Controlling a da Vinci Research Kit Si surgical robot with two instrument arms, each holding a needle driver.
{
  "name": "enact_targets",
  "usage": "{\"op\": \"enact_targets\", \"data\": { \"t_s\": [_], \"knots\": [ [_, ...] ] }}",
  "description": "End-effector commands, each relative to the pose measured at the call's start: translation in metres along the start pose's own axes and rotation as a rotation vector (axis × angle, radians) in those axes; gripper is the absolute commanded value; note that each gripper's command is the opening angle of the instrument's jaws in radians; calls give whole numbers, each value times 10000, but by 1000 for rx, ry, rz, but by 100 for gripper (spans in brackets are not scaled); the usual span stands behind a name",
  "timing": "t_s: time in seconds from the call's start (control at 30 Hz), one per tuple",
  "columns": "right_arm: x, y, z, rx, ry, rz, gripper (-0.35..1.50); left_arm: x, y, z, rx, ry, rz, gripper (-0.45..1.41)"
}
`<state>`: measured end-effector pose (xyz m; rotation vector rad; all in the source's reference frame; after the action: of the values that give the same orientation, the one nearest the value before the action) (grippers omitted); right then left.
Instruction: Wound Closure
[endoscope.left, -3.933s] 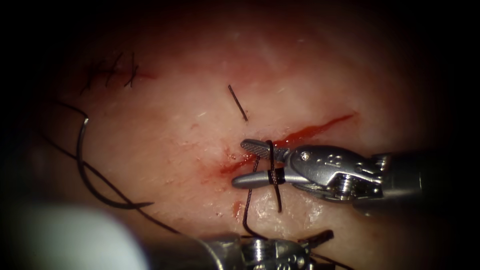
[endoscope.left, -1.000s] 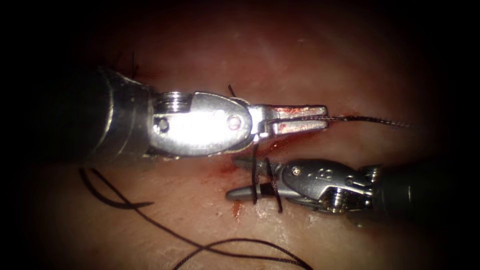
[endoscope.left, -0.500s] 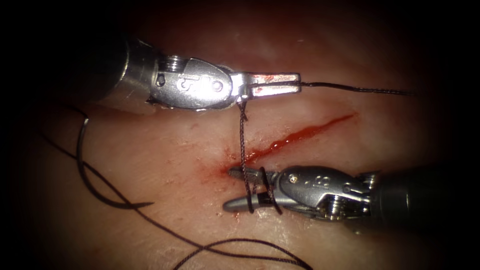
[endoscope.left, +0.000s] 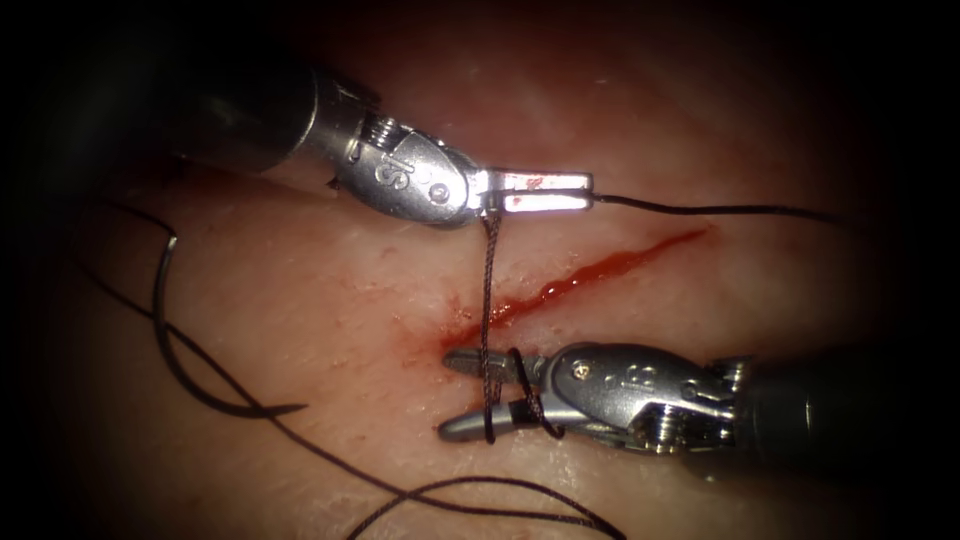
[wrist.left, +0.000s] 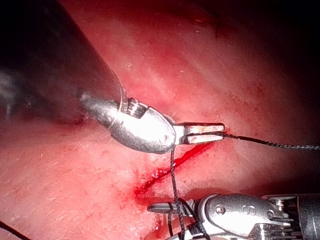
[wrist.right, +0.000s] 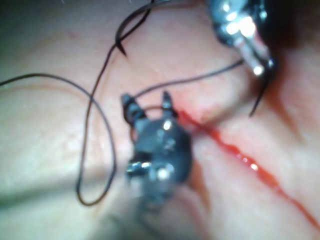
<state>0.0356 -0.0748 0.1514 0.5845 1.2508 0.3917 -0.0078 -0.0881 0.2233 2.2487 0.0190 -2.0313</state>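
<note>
Down at the near edge, a slack loop of thread (endoscope.left: 480, 490) trails over the tissue (endoscope.left: 330, 290), with the needle (endoscope.left: 175, 345) lying loose to the left of the cut (endoscope.left: 590, 275), not in the tissue, nobody holding it. Just above, the right hand (endoscope.left: 450, 393) sits spread apart at the cut's left end, gripping nothing, thread wound around both jaws. From there one strand climbs straight up across the cut to the left hand (endoscope.left: 585, 193), clamped on the thread, whose tail runs off right. Lots of bare tissue between the two hands.
</note>
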Motion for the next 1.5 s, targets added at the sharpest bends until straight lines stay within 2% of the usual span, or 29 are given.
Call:
{"op": "enact_targets", "data": {
  "t_s": [0.03,0.37,0.5,0.73,0.87,1.17,1.5],
  "knots": [
    [-7,-4,9,6,14,6,46,-11,7,7,-5,3,10,-45],
    [-5,-4,7,15,58,8,44,-37,8,-1,2,1,132,-45],
    [-1,-6,5,10,139,41,42,-53,21,-12,-1,-13,167,-45],
    [5,-3,2,-12,217,68,41,-72,42,-30,-7,-27,192,-45],
    [8,1,-1,-46,264,90,39,-70,46,-34,-1,-35,198,-45],
    [10,14,-17,-138,310,115,36,-54,59,-33,8,-43,205,-45],
    [11,18,-21,-176,365,147,36,-43,72,-23,28,-68,214,-45]
  ]
}}
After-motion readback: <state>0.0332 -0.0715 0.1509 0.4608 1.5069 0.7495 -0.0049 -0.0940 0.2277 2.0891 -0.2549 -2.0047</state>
